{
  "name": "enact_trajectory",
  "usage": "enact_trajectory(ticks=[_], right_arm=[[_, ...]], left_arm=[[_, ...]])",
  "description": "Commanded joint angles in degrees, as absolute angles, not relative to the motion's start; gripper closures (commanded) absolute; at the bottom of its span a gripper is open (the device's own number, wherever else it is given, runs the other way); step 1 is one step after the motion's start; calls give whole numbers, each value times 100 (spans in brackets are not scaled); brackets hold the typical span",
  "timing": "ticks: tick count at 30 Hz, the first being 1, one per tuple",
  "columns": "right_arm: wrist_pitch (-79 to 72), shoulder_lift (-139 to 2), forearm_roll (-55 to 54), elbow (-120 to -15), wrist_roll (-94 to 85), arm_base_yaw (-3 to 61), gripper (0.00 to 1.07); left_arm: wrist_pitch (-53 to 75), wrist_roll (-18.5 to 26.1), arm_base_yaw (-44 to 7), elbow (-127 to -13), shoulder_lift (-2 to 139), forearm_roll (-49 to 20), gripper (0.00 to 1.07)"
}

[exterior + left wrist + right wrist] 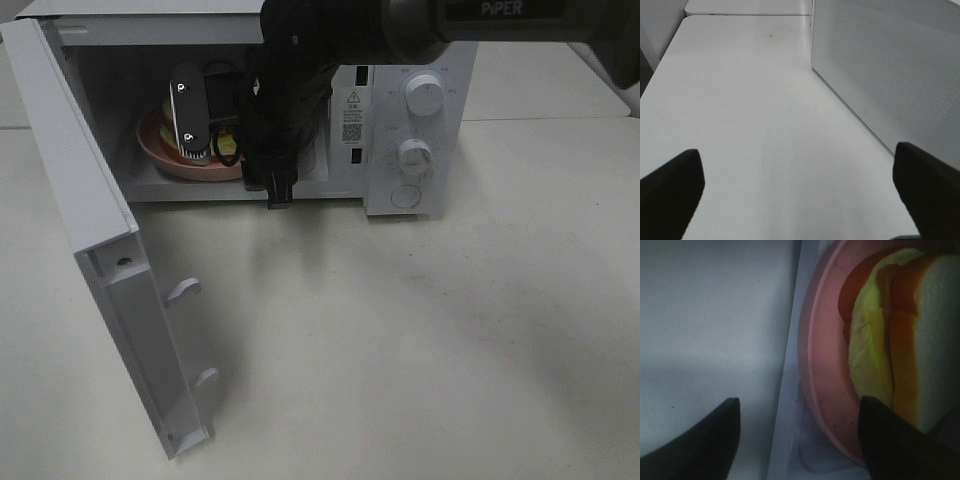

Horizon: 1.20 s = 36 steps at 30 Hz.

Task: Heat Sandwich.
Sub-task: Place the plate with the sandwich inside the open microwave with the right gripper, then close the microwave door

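R gripper [797, 400] spread, prob. empty, by sandwich [935, 330] on plate [825, 365] in microwave [450, 130]; L gripper [796, 150] spread wide, empty.

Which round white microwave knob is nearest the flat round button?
The lower round white knob: the flat round button lies just below it, and the upper knob sits farther away.

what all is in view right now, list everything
microwave: one, white, on the table, door swung open
knobs: two, white, on its front panel, round button below them
plate: one, pink, inside the microwave
sandwich: one, white bread with green and red filling, on the plate
table: one, white, under everything
left gripper: one, black, open, over bare table beside the microwave
right gripper: one, black, open, inside the microwave at the plate's rim
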<state>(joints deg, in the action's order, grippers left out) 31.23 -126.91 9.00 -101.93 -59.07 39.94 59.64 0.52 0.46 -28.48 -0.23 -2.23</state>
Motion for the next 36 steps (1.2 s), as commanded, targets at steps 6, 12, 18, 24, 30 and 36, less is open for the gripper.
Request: enact_trajectory(ticks=[6, 12, 18, 24, 30, 36], right_arm=[[2303, -11969, 1026, -8990, -5821, 3994, 41], [2040, -11459, 1026, -8188, -5243, 3994, 41], [1925, -11104, 1026, -7701, -4698, 3994, 38], [1719, -10628, 1152, -7087, -4034, 3994, 20], [1702, -10101, 1283, -6429, -3816, 3994, 20], [1730, -9482, 1283, -5724, -3461, 3994, 23]], left_arm=[[5930, 63, 52, -2836, -172, -246, 10], [5930, 63, 52, -2836, -172, -246, 10], [5930, 63, 52, -2836, -172, -246, 10], [5930, 63, 52, -2836, -172, -246, 10], [5930, 63, 52, -2836, -172, -246, 10], [5930, 63, 52, -2836, -172, -246, 10]])
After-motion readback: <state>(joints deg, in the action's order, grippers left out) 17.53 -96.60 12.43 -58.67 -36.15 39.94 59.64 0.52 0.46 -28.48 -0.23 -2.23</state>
